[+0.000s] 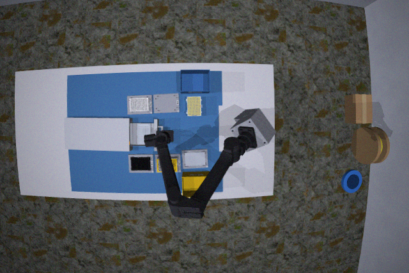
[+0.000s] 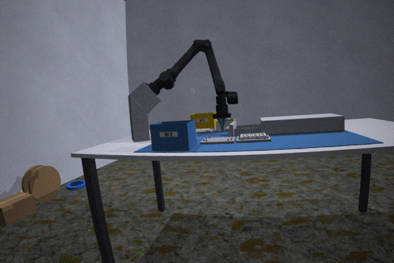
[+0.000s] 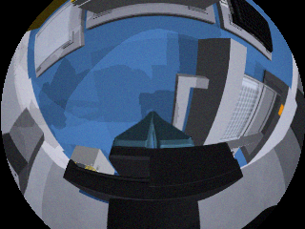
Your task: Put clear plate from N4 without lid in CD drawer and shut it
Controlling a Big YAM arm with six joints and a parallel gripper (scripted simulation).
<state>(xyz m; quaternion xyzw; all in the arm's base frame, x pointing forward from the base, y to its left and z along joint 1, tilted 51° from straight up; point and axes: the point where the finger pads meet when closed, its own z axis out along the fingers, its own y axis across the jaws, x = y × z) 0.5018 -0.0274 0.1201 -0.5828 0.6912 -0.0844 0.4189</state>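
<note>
The cooler CD (image 1: 96, 133) is a long pale box on the left of the blue mat. Its drawer (image 1: 142, 133) stands open toward the arm's base. A clear plate with wells (image 1: 142, 129) lies flat in the drawer and also shows in the wrist view (image 3: 247, 114). The drawer's bar handle (image 1: 156, 126) stands upright at its front (image 3: 190, 98). An amber lamp (image 3: 280, 110) is lit on the cooler. My gripper (image 3: 152, 115) (image 2: 222, 125) is shut and empty. It points down just above the mat, close to the handle on the arm-base side.
A plate with wells (image 1: 139, 103), an empty grey nest and a yellow tip box (image 1: 193, 105) sit behind the drawer. A black plate (image 1: 140, 163) and a pale nest (image 1: 195, 158) sit in front. A blue bin W2 (image 1: 195, 80) and a yellow bin W1 (image 1: 193, 182) stand nearby.
</note>
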